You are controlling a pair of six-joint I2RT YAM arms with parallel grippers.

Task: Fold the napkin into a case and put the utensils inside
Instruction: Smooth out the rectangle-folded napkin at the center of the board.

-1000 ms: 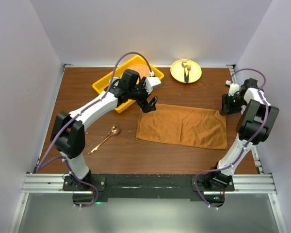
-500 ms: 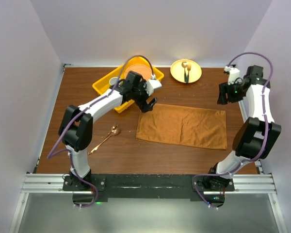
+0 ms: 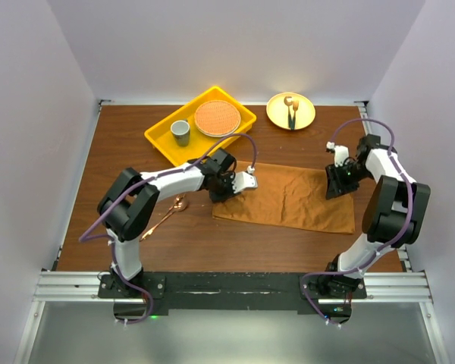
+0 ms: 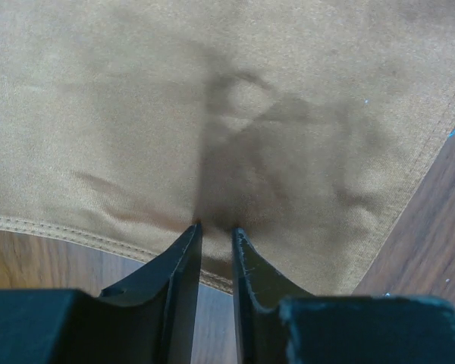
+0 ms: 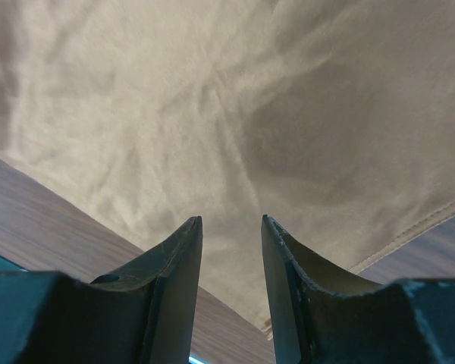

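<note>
On the wooden counter [image 3: 121, 152], right of centre, the napkin [image 3: 296, 199] lies flat as a wide rust-brown rectangle, its long sides running left to right. The left hand [image 3: 243, 182] sits low at the napkin's near left corner. In the left wrist view its fingers [image 4: 189, 243] stand nearly together, clamped on a small pucker of cloth just inside the hem, with creases radiating from the tips. The right hand [image 3: 336, 186] is at the napkin's far right corner. In the right wrist view its fingers [image 5: 183, 243] stand apart just above the cloth near its hemmed edge, with nothing clamped between them. The copper spoon [image 3: 169, 214] lies on bare wood left of the napkin, apart from it, beside the left arm. A yellow tray [image 3: 155, 136] at the far left holds a grey cup [image 3: 180, 132] and an orange round plate [image 3: 216, 117]. A yellow plate [image 3: 277, 114] at the far centre carries a dark-handled utensil [image 3: 291, 114].
</note>
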